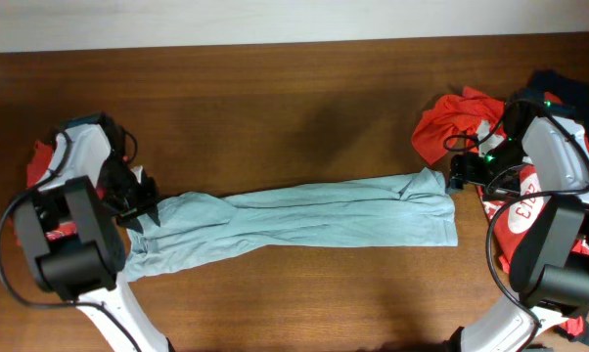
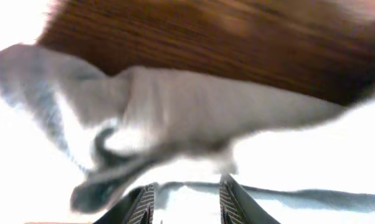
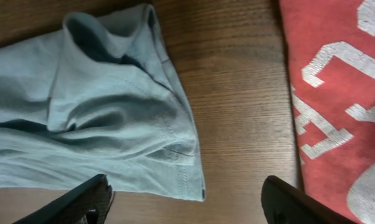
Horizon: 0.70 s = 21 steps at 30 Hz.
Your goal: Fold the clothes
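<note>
The left tool (image 2: pixel 186 198) was found part open and empty, just over the left end of the light blue garment (image 1: pixel 314 217), though that view was blurred. The right tool (image 3: pixel 184 202) was spread wide, empty, just beside the stitched right hem. The garment, laid lengthwise across the wooden desk (image 1: pixel 275 108), was judged a light, soft, limp knit best gripped at hems and corners; a red printed shirt (image 3: pixel 343 93) was noted nearby.
</note>
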Available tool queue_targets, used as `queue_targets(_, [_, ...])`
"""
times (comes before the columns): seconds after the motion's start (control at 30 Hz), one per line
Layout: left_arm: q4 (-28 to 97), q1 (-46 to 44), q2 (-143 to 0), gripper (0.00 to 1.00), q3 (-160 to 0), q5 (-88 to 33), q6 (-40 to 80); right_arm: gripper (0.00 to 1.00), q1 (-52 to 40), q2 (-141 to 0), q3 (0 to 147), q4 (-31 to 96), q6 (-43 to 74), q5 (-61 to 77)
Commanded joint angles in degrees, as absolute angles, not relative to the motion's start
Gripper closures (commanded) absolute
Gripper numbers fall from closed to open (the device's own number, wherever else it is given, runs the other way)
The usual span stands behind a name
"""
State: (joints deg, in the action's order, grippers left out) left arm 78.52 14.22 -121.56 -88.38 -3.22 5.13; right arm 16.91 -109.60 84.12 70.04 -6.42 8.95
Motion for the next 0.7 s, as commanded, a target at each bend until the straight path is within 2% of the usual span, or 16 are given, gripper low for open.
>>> queue_targets(0.0, [79.24, 14.24, -113.89, 0.65, -88.23, -5.17, 3.38, 0.16, 17.06, -109.89, 84.18, 70.08, -7.29, 10.52])
queue_targets(0.2, [81.93, 14.24, -103.44, 0.65, -88.23, -4.58, 3.38, 0.12, 17.06, -110.0, 84.18, 70.08, -8.56, 10.57])
queue_targets(0.37, [77.28, 14.24, -95.15, 0.64, -88.23, -4.56, 3.4, 0.11, 17.06, -111.85, 84.16, 69.21, -8.8, 10.87])
queue_targets(0.47, [75.22, 14.24, -92.73, 0.5, -88.23, -4.71, 3.4, 0.12, 17.06, -114.5, 84.16, 69.19, -9.54, 13.32])
queue_targets(0.67, [75.18, 14.24, -92.77, 0.48, -88.2, -4.71, 3.4, 0.12, 16.91, -120.66, 84.16, 67.68, -11.38, 16.95])
